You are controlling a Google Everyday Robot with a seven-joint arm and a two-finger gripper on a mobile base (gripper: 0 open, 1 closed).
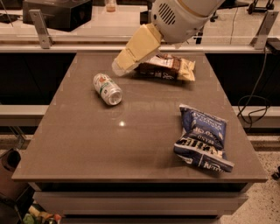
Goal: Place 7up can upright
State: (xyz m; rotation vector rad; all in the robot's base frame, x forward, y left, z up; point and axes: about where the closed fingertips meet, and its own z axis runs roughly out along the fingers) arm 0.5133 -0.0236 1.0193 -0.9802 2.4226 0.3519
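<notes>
The 7up can (107, 89) lies on its side on the grey table (87, 144), left of centre toward the back, its shiny silver end facing front-right. My gripper (119, 67) reaches down from the upper right on a cream-coloured arm. Its tip hangs just above and to the right of the can, apart from it.
A brown and cream snack bag (168, 67) lies at the back of the table, partly behind my arm. A blue chip bag (202, 138) lies at the front right. A rail and a dark box (57, 13) stand behind the table.
</notes>
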